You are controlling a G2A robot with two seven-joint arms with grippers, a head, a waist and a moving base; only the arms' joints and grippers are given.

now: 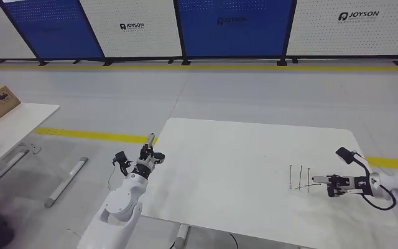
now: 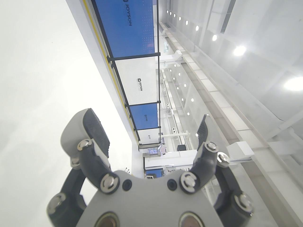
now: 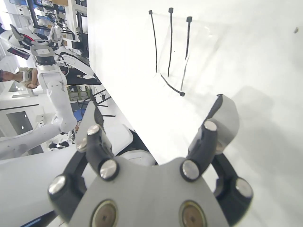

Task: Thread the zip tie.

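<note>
Zip tie [image 3: 172, 87], black and gently curved, lies flat on the table [image 3: 236, 36] just ahead of my right gripper [image 3: 157, 106], with its head nearest me and its tail pointing away. My right gripper is low over the table, its fingers [image 3: 223, 109] spread wide with nothing between them. Just beyond the curved tie, three more ties [image 3: 170, 43] lie straight and side by side, apart from one another, heads at the far end. The curved tie's tail ends close to the near tips of two of them; I cannot tell whether it touches either. In the top view all four sit toward the table's right side. Well apart from them, at the table's left edge, my left gripper [image 2: 148, 122] points level and away. Its fingers are likewise wide apart and hold nothing.
</note>
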